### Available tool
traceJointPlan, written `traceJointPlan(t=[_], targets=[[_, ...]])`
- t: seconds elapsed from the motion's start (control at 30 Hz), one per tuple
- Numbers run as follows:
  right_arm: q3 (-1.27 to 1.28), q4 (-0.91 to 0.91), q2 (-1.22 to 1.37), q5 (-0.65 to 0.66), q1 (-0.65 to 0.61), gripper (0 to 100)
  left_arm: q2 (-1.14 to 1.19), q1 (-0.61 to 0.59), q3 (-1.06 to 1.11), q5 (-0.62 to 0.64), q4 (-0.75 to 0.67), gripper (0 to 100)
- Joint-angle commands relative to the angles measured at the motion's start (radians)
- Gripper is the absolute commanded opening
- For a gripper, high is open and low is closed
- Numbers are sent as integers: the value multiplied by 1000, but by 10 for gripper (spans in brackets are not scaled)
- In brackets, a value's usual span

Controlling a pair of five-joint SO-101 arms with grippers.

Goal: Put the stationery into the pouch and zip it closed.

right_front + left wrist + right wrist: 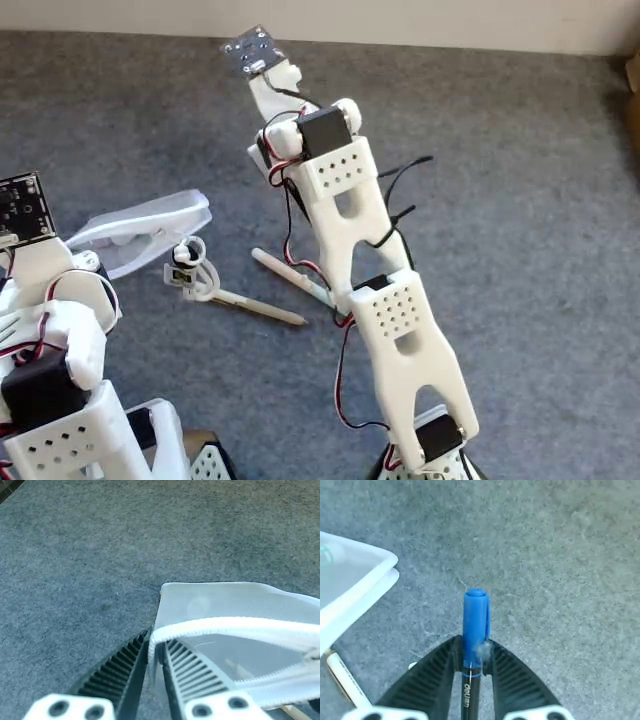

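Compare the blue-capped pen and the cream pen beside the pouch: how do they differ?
The blue-capped pen has a blue cap and dark barrel; the cream pen is pale. The blue-capped pen is clamped in the right claw; the cream pen lies free on the carpet. Both are outside the pouch.

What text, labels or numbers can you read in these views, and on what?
Blue pen in the right end effector: white print on the dark barrel, sideways and cut off by the picture's edge; partly readable as "deli".
White pen: small dark print, too small to read.
Dark tag beside the pouch: too small to read.
No text reads clearly.
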Motion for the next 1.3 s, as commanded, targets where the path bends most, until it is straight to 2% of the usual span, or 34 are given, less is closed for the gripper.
traceJointPlan(t=[0.0, 0.27, 0.4, 0.57, 1.27], targets=[[-30, 22, -131, -12, 22, 11, 13, 13, -7, 8, -32, 7], [286, 19, -352, -14, 31, 11, 13, 13, -7, 8, -46, 7], [361, 19, -426, -14, 31, 11, 13, 13, -7, 9, -46, 7], [374, 19, -472, -92, 31, 11, 13, 13, -7, 9, -46, 7], [378, 21, -547, -98, 31, 5, 13, 15, -5, 9, -46, 7]])
